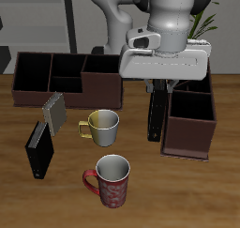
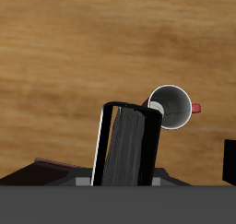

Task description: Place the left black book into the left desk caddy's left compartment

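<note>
Wide caddy [image 1: 66,77] at back; grey book [image 1: 53,113], second black book [image 1: 38,149], yellow-and-white mug [image 1: 102,127], red mug [image 1: 111,180].

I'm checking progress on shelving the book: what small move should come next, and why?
Probably lift a little more, then carry toward the left desk caddy. The gripper appears to hold the left black book upright by its top, just beside the caddy's wall, with its lower end apparently below the rim.
</note>
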